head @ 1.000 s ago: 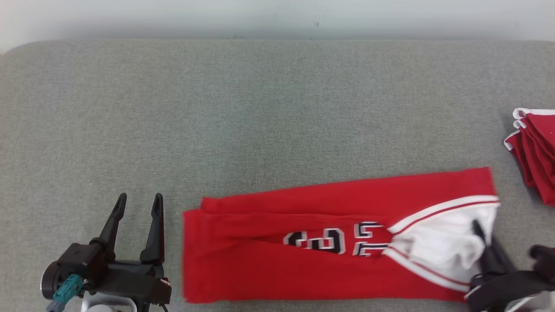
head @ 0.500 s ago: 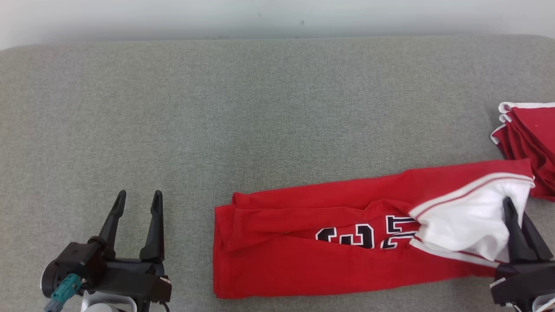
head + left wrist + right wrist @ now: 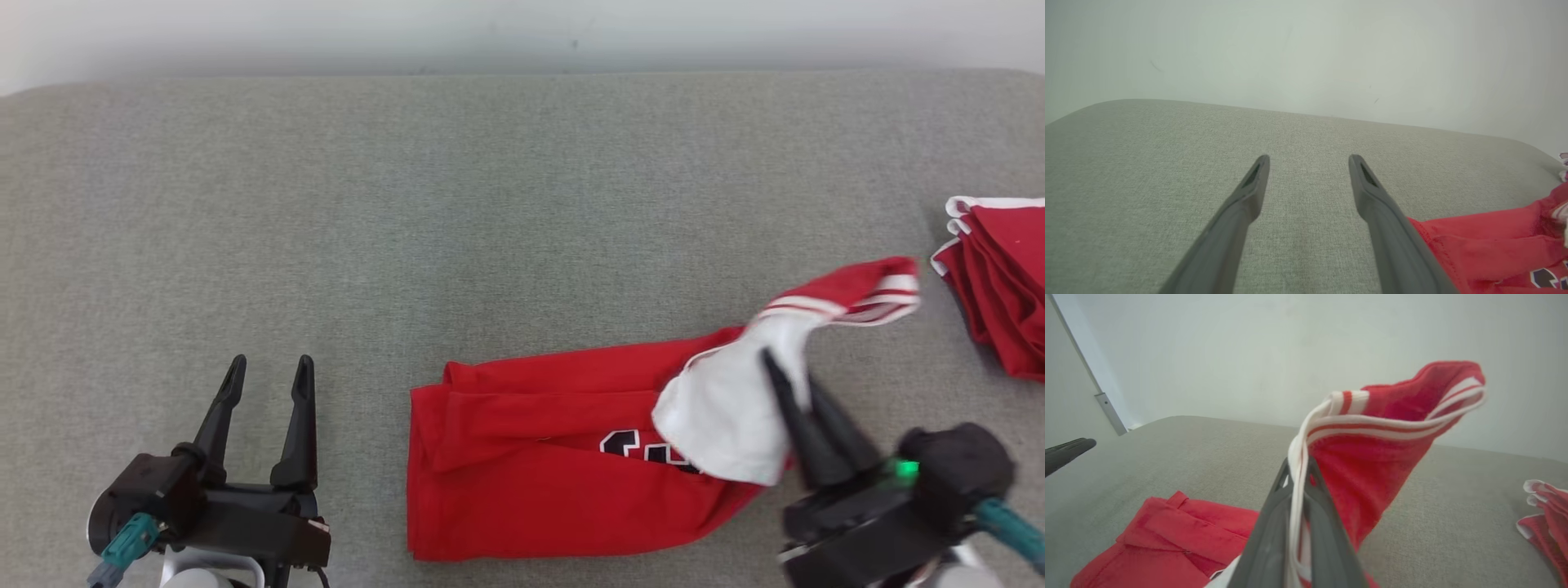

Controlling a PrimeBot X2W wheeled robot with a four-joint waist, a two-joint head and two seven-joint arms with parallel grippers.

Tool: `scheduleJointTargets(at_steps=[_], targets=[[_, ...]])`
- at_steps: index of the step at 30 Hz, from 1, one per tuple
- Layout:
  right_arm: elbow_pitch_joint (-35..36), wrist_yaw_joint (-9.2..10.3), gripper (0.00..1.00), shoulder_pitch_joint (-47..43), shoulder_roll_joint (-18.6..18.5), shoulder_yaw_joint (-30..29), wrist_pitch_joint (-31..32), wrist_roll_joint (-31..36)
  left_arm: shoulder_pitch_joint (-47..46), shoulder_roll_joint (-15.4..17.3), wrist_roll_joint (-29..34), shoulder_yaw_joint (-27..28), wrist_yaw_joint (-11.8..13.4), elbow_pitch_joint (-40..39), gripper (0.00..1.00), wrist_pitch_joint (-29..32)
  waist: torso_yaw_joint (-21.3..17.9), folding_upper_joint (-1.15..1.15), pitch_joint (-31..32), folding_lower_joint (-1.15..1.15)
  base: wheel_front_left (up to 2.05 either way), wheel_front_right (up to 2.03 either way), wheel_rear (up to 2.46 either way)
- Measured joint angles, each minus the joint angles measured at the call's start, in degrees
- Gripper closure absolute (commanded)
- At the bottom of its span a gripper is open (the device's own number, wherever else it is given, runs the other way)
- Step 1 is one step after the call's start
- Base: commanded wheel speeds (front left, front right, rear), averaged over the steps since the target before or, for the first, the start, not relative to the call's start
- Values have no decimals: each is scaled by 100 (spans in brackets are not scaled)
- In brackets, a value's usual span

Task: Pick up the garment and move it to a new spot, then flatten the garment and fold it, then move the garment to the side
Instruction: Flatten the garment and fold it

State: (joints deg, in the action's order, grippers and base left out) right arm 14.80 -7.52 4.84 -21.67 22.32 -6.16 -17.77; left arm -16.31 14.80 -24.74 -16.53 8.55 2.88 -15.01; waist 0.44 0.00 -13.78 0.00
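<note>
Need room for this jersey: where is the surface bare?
Free: the wide far band of grey surface between wall and red garment; the strip between left gripper and garment. Crowded: at right, where the right gripper, jaws shut, holds the garment's end beside the red stack.

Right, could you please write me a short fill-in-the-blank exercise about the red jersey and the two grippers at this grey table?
1. The right gripper is shut on the red fabric jersey, whose lifted end shows a ____ inner side.
2. The left gripper, left of the jersey, stands ____ and holds nothing.
3. The jersey's lettering is ____ with white outlines.
4. A second pile of red cloth lies at the ____ edge of the grey cloth-covered table.

Missing words: white; open; black; right.
</note>
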Motion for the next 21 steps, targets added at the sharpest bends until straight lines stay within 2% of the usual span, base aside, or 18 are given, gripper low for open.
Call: scheduleJointTargets(at_steps=[4,9,15,21], targets=[[53,0,100,135,127,530,264,-94,-2,-59,0,8,-51,16,0,0,90,0,21,0,0,0,0],[-218,0,100,305,200,1332,522,-366,-1,-122,0,14,-121,48,0,0,214,0,44,0,0,0,0],[-945,0,100,756,453,1971,512,-664,-6,-210,11,19,-178,67,0,0,329,0,10,0,0,0,0],[-1692,1,100,1179,767,2338,355,-990,-27,-279,42,16,-230,104,0,0,413,0,-68,0,0,0,0]])
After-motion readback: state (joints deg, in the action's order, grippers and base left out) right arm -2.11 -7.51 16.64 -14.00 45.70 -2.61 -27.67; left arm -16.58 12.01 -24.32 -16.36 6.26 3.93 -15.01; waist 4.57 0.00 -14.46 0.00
